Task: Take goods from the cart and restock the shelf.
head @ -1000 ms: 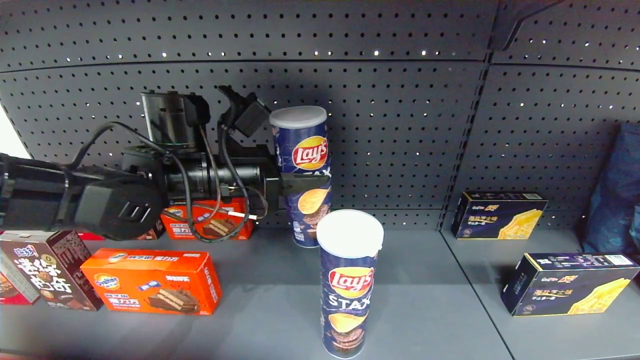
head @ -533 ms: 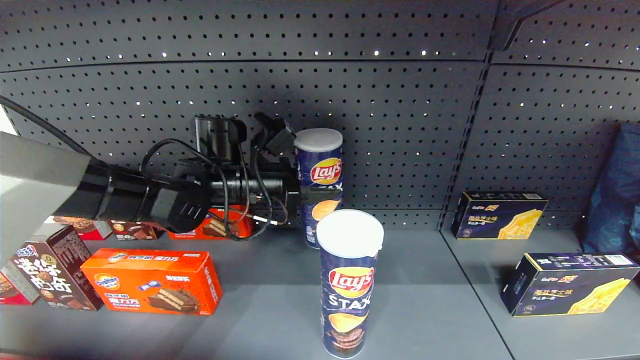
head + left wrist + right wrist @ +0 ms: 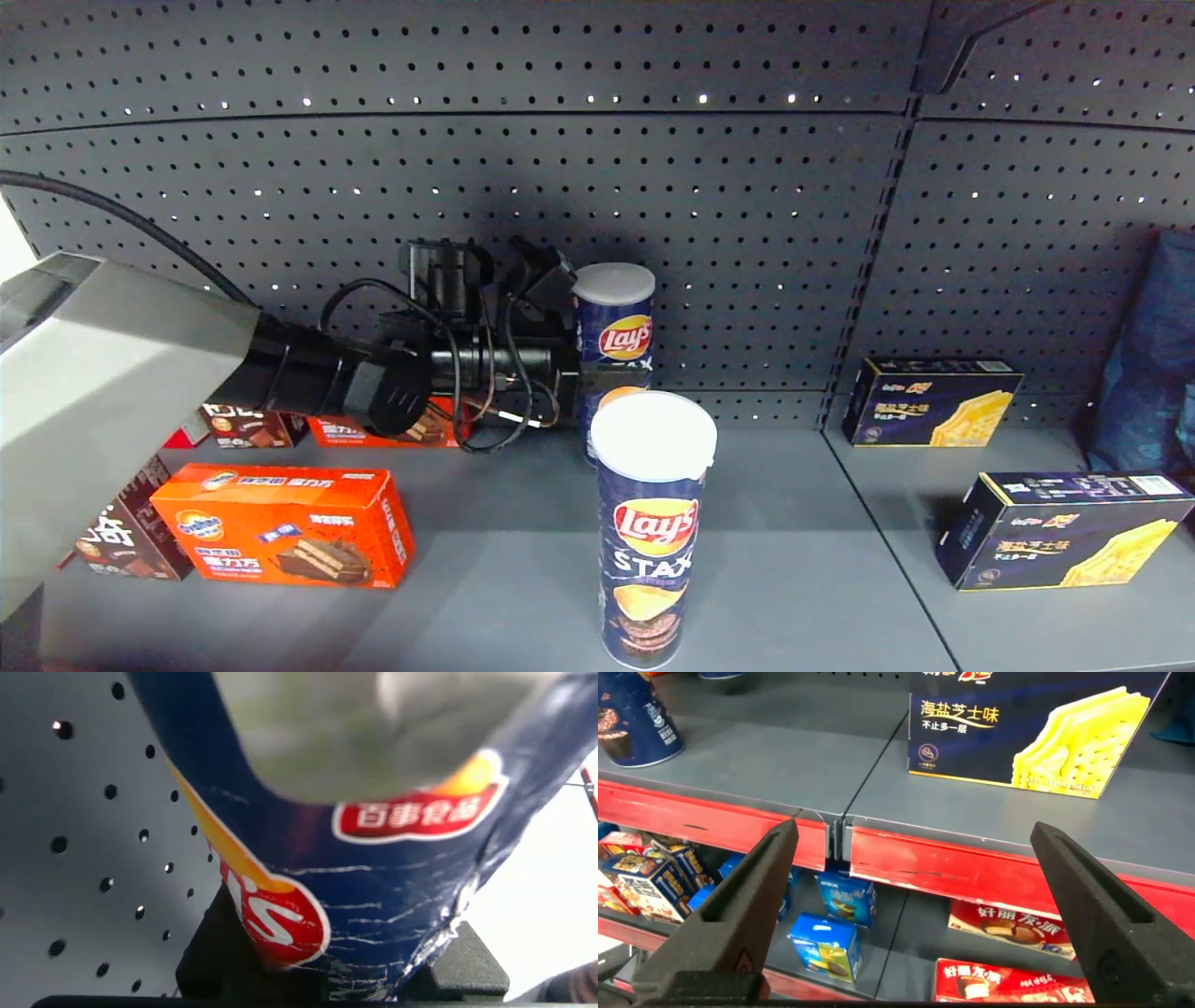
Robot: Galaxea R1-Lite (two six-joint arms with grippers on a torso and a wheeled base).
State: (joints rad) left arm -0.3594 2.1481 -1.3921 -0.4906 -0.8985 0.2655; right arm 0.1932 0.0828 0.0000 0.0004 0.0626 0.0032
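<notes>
A navy chip can with a white lid (image 3: 613,322) stands upright at the back of the grey shelf (image 3: 504,541), close to the pegboard. My left gripper (image 3: 611,378) is shut on its middle, coming in from the left. In the left wrist view the can's (image 3: 374,859) wall sits right between the jaws. A second, matching can (image 3: 651,523) stands in front and hides the held can's lower part. My right gripper (image 3: 915,915) is open with nothing in it, in front of the shelf's red edge (image 3: 971,863).
An orange cake box (image 3: 285,527) and brown boxes (image 3: 126,541) lie at the left. More boxes (image 3: 373,431) sit behind my arm. Two navy cracker boxes (image 3: 929,401) (image 3: 1064,527) lie at the right, past a shelf divider. The lower shelf holds boxes (image 3: 836,919).
My left arm has carried the can to the right and deeper in, lowering it toward the back of the shelf behind the front can. Nothing else has moved.
</notes>
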